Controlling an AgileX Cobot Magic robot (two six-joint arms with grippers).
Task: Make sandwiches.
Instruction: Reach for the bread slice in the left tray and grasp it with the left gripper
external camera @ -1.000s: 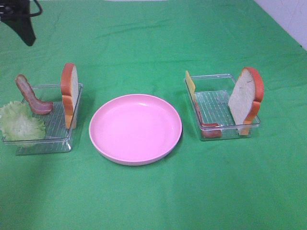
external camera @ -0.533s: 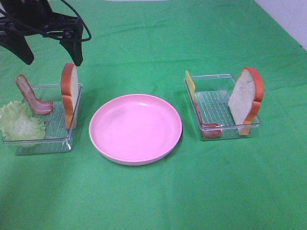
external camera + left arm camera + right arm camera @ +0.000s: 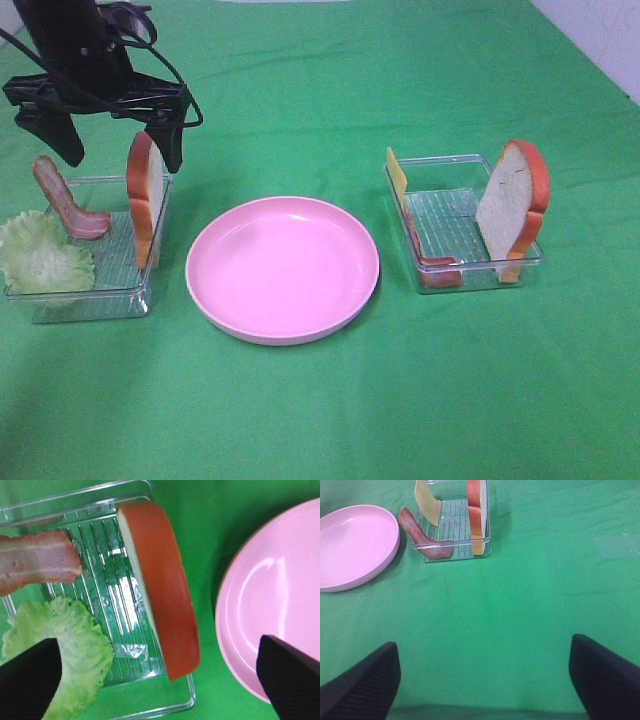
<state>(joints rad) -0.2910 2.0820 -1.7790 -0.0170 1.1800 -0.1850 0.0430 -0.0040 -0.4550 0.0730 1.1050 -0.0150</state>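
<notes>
1. Looked to me like the very first pick. The pink plate [image 3: 282,325] in the middle of the overhead frame was bare, nothing stacked yet.
2. The left gripper [image 3: 122,157] sat at the upper left, jaws spread wide and empty. It hung right over the bread slice [image 3: 145,195], which stood on edge against the plate-side wall of the left tray [image 3: 85,300].
3. Same tray: a bacon strip [image 3: 65,200] leaning at the back left, and the lettuce [image 3: 40,255] flopping over the left rim.
4. The right gripper [image 3: 482,645] wasn't in the overhead shot. Its own cam showed it wide open, empty, over the green cloth [image 3: 485,605], well apart from the right tray [image 3: 465,165] with the second slice [image 3: 510,210], cheese [image 3: 396,175] and more bacon [image 3: 435,268].
5. Next move, my guess: drop lower, pinch the slice's faces above the tray wall, lift it clear, and lay it flat on the plate.
</notes>
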